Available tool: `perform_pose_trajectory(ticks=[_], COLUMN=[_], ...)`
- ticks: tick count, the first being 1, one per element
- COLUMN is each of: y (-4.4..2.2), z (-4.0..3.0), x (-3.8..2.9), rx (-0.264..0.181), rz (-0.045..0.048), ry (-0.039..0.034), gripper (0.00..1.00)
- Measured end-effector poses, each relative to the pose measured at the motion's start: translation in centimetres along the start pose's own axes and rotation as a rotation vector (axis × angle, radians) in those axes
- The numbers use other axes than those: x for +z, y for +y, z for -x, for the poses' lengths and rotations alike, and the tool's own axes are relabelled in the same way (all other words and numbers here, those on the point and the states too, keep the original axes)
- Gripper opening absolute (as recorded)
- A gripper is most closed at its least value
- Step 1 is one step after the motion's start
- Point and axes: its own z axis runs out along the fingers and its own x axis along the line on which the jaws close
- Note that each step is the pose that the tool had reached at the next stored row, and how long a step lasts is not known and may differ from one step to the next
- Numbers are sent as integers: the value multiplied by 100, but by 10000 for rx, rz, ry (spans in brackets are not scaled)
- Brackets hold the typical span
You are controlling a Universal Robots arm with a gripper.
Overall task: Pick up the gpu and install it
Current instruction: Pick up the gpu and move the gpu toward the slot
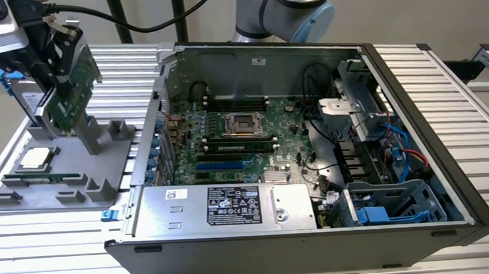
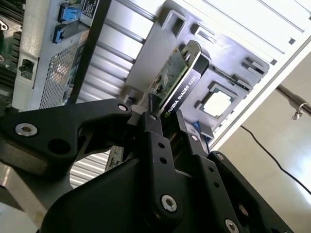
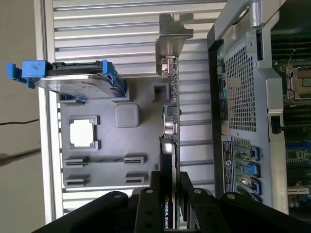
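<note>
The gpu [image 1: 70, 76] is a green card with a black cooler, and it stands on edge, tilted, over the grey holder tray [image 1: 104, 143] at the exterior view's left. My gripper [image 1: 46, 40] is shut on its upper end. In both wrist views the black fingers [image 2: 155, 131] clamp the card [image 2: 177, 87] from both sides. The first wrist view shows the card edge-on [image 3: 170, 121], its silver bracket [image 3: 170, 43] at the far end and my gripper [image 3: 167, 187] around the near end. Its lower corner hangs close to the tray's posts; contact cannot be told.
The open computer case [image 1: 390, 62] lies at the exterior view's right of the tray, with the motherboard [image 1: 228, 144] and blue slots [image 1: 221, 165] exposed. On the tray sit a hard drive in a blue frame [image 3: 73, 80], a square processor [image 1: 35, 157] and a memory stick [image 1: 44, 178].
</note>
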Motion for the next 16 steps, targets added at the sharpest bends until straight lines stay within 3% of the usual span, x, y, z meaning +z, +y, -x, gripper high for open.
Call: perform_pose_trajectory(ticks=[16], y=[12], z=[2], x=[-171], rx=[0], rz=[1], ry=[-1], gripper=[0])
